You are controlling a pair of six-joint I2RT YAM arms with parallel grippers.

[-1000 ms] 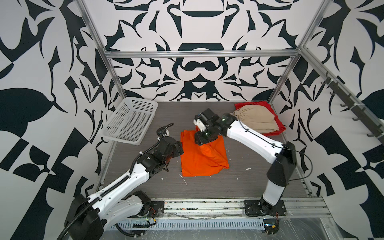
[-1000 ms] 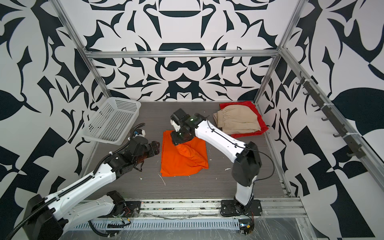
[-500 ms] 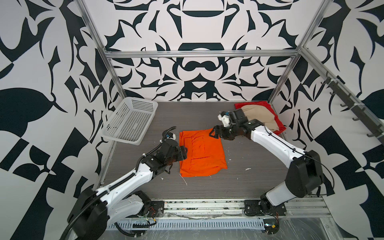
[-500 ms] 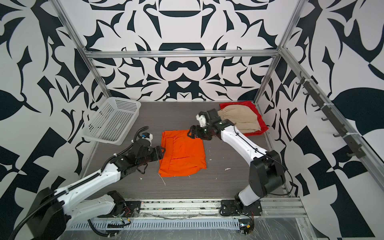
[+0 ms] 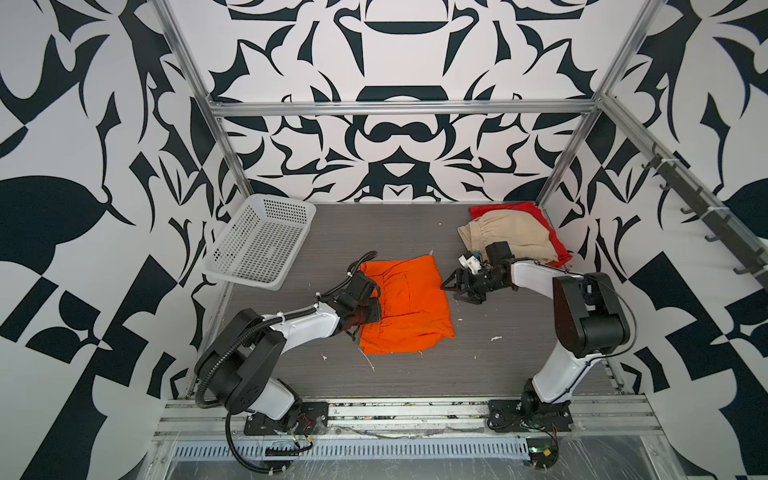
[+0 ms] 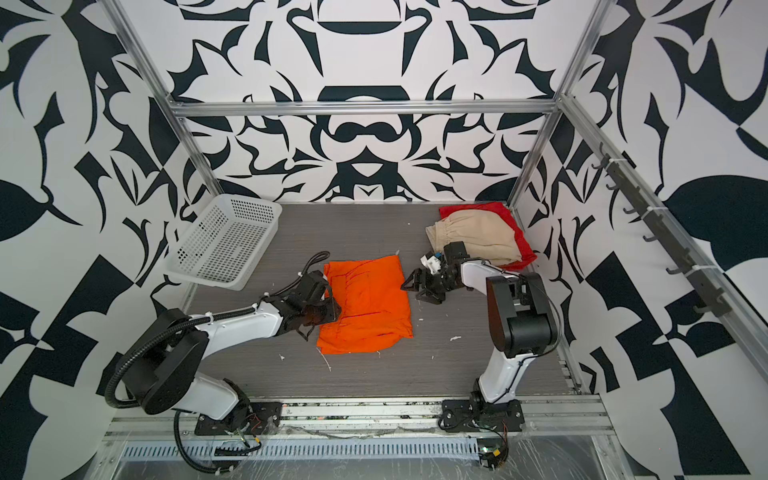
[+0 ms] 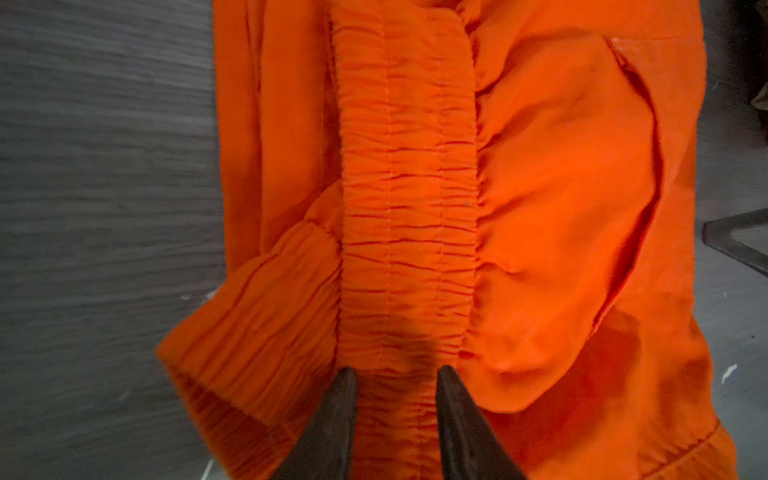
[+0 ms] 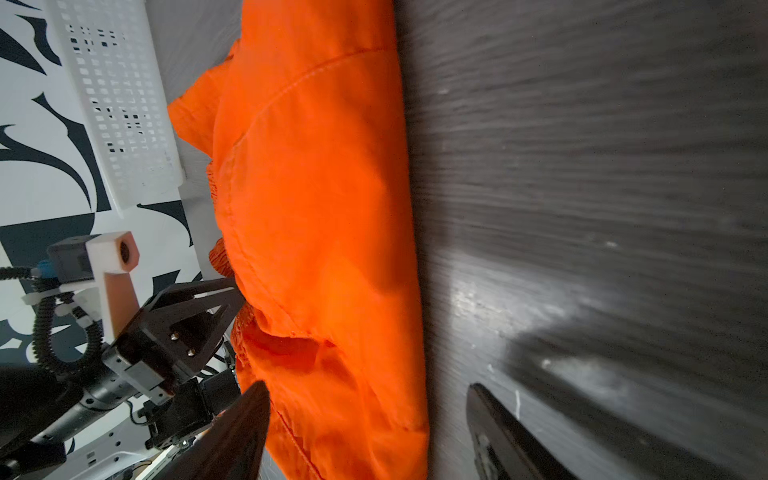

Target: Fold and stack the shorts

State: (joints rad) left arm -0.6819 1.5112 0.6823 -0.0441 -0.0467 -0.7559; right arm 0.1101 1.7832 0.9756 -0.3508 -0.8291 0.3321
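The right gripper (image 5: 455, 291), spread and empty, has released the bright orange fabric shorts (image 5: 409, 307), now folded. The left gripper (image 7: 397, 370) straddles their waistband (image 7: 407, 187); whether it pinches, we cannot tell. Stacking comes next.

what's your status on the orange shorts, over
Left hand astride waistband of orange shorts, grip unclear. Right hand open beside them. Shorts lie flat, not yet stacked on beige shorts. Nothing in the way.

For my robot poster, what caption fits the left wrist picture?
Left gripper straddles the elastic waistband of the bright orange fabric shorts.
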